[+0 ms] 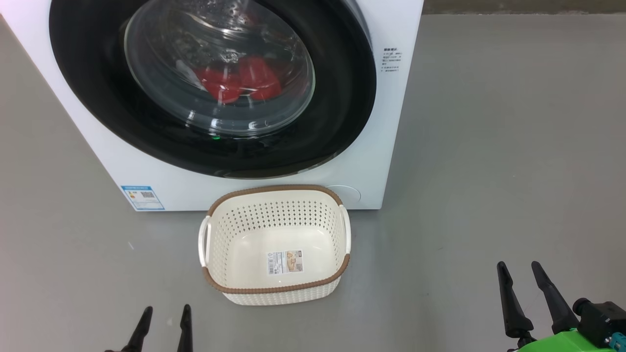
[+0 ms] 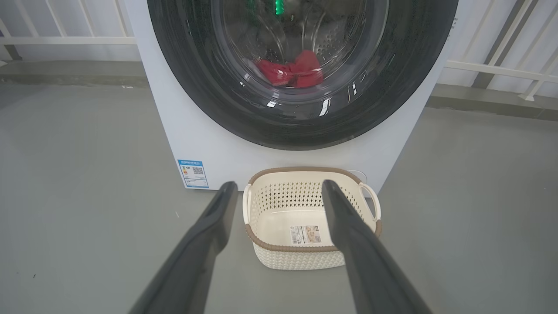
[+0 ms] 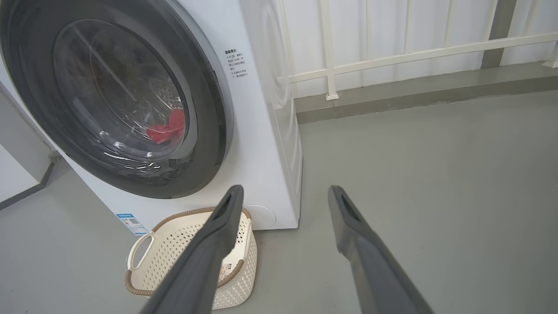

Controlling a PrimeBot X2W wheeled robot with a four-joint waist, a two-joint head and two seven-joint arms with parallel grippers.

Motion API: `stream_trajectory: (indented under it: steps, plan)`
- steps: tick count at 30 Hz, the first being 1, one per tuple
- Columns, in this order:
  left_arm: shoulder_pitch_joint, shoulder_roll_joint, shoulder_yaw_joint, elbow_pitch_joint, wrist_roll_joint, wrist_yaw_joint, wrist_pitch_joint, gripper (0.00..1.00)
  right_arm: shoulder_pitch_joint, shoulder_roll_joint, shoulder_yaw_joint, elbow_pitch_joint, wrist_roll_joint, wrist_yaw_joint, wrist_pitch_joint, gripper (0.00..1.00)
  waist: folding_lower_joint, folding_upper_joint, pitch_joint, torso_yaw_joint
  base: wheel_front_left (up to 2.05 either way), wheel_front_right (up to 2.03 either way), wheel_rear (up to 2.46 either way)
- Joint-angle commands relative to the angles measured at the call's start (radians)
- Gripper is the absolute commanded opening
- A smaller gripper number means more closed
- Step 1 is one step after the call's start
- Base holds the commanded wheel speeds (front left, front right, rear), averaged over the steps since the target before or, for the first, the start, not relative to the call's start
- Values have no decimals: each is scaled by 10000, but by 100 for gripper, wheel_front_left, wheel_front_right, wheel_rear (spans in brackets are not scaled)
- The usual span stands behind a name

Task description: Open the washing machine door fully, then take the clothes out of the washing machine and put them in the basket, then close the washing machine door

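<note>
**Head view, items 1 to 6, left to right.**

1. My left gripper [image 1: 166, 313], at the lower left edge over the grey floor [image 1: 489, 146]. Its 2 dark fingers stand spread apart and grip nothing.
2. The blue label sticker [image 1: 143, 197], at the lower left corner of the front of the washing machine [image 1: 401, 122].
3. The washing machine door [image 1: 88, 73], shut flat against the white front, with a wide black rim around a bulging glass window.
4. The clothes [image 1: 239, 83], red, lying low in the drum behind the glass.
5. The basket [image 1: 274, 188], upright on the floor just in front of the machine, below the door. A paper label [image 1: 285, 262] lies on its base.
6. My right gripper [image 1: 519, 266], at the lower right, well apart from the basket. Its 2 fingers are likewise spread wide with nothing between them.

**Left wrist view.** My left fingers point at the basket, which lies between me and the closed door.

**Right wrist view.** A white railing [image 3: 392, 59] runs behind the machine on the right.
</note>
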Motion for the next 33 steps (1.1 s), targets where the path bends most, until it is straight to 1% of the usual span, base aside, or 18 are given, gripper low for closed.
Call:
stream_trajectory:
  steps: [1, 6, 7, 9, 14, 19, 21, 33]
  plan:
    - [-182, 139, 333, -174, -76, -58, -122, 100, -110, -108, 196, -241, 57, 6, -122, 100, 0, -1, 6, 5, 0, 0, 0]
    - [-177, 139, 248, -235, -118, -27, -122, 100, -168, -83, 206, -332, 188, 6, -122, 100, 0, -1, 20, 26, 0, 0, 0]
    - [-177, 139, 227, -252, -129, -19, -122, 100, -191, -76, 213, -350, 286, 6, -122, 47, 0, -1, 29, 35, 0, 0, 0]
    - [-186, 139, 191, -287, -157, -7, -122, 100, -280, -62, 238, -391, 517, 6, -122, 0, 0, -1, 58, 50, 0, 0, 0]
    - [-250, 139, 75, -353, -257, 56, -122, 100, -831, -37, 460, -405, 1382, 6, -122, 0, 0, -1, 150, 85, 0, 0, 0]
    - [-370, 139, -68, -380, -328, 96, -122, 100, -1771, -89, 825, -358, 2417, 6, -122, 0, 0, -1, 270, 164, 0, 0, 0]
    - [-396, 139, -88, -381, -339, 99, -122, 100, -1990, -127, 892, -331, 2589, 6, -122, 0, 0, -1, 286, 184, 0, 0, 0]
    - [-866, 139, -470, -422, -463, 108, -122, 100, -4770, -723, 1628, 178, 4627, 6, -122, 0, 0, -1, 825, 709, 0, 0, 0]
